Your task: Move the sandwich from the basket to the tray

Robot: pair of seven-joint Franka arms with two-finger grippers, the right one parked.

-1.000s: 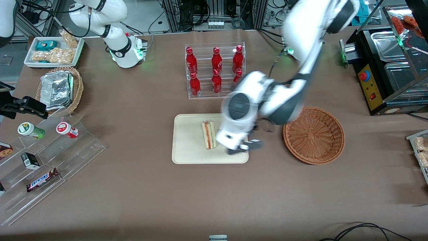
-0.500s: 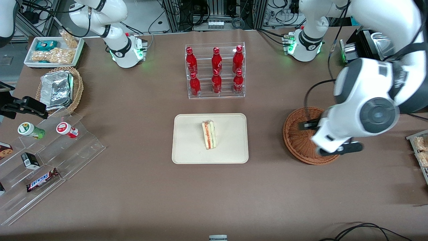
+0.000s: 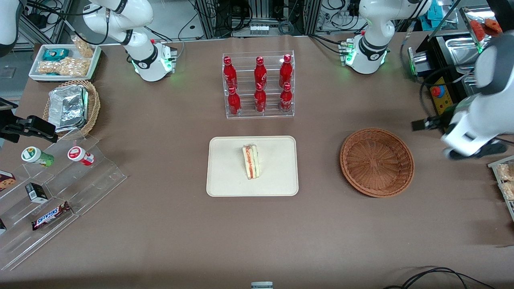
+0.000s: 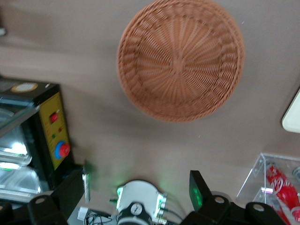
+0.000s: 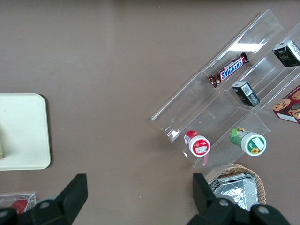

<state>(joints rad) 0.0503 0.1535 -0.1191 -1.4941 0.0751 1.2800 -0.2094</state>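
The sandwich (image 3: 251, 161), a pale wedge with orange-red and green layers, lies on the cream tray (image 3: 225, 176) in the middle of the table. The reddish-brown wicker basket (image 3: 376, 161) stands beside the tray toward the working arm's end and holds nothing. It also shows in the left wrist view (image 4: 180, 61). My left gripper (image 3: 451, 137) hangs in the air past the basket, at the working arm's end of the table. It is open and holds nothing (image 4: 138, 187). A corner of the tray (image 4: 293, 117) shows in the left wrist view.
A clear rack of red bottles (image 3: 258, 85) stands farther from the camera than the tray. A black machine with a red button (image 3: 441, 102) stands near the gripper. Clear steps with snacks (image 3: 56, 192), a tan basket with foil (image 3: 72, 106) and a white snack tray (image 3: 64, 62) lie toward the parked arm's end.
My left gripper has swung away from the tray, over the basket, and out to the working arm's end of the table. The sandwich has stayed on the tray.
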